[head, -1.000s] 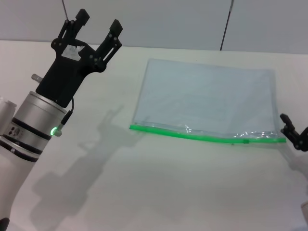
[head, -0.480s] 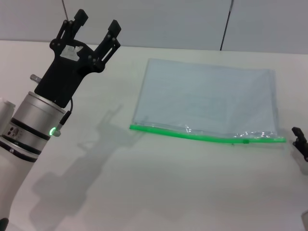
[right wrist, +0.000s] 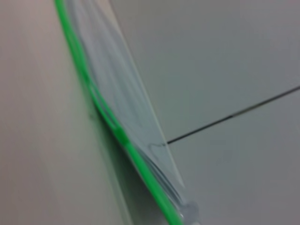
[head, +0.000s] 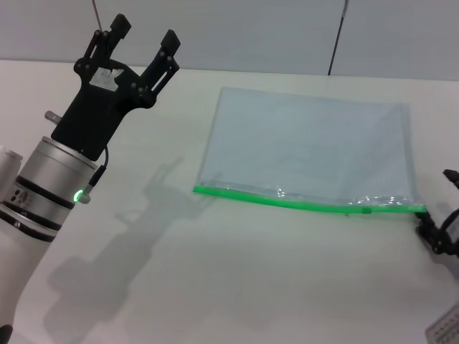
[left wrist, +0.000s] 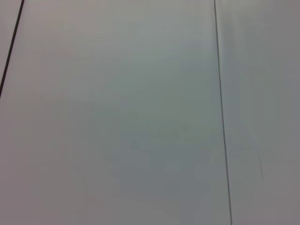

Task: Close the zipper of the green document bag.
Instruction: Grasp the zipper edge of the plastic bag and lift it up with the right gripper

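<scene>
Left hand (head: 140, 41) hangs high over the desk's (head: 237, 272) left side, fingers spread wide, gripping nothing. Across to the middle: the green document bag (head: 308, 147) lies flat on the desk, its zipper (head: 301, 204) running along the near edge, the tiny slider (head: 366, 210) sitting near the right end. Far right, the right hand (head: 439, 215) sits at the bag's corner, fingers spread, low by the desk.

doc bag (head: 308, 150) flat on table (head: 215, 287), zipper (head: 308, 204) on near edge — slider (head: 366, 210) toward right
</scene>
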Robot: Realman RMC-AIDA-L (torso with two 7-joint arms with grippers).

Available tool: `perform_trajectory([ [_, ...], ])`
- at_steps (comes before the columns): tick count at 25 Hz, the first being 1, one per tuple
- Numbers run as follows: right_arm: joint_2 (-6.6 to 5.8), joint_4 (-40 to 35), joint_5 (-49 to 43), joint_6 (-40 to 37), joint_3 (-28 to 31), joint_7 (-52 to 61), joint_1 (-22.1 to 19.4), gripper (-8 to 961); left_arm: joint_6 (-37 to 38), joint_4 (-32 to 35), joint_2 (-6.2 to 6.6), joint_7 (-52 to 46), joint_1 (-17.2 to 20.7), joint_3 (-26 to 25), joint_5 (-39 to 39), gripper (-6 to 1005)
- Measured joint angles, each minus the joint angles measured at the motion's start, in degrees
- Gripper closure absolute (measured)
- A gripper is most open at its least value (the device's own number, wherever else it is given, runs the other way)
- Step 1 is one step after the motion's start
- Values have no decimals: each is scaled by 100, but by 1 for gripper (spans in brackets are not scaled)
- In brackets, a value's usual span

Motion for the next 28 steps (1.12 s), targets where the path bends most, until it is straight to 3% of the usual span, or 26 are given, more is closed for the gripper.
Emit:
perform_trajectory([
  [20,-9,-308,51,811,-71,-797,667,75,-9,0,-9,0,-37,9,0,231],
  [25,-20,-462,62,1158,-46,-1057,762,98,-9,0,-10,0,-39,10,0,234],
  [28,-17,-542,60,1292,-49,-1111,797,198,-9,0,-10,0,-40,9,0,237],
])
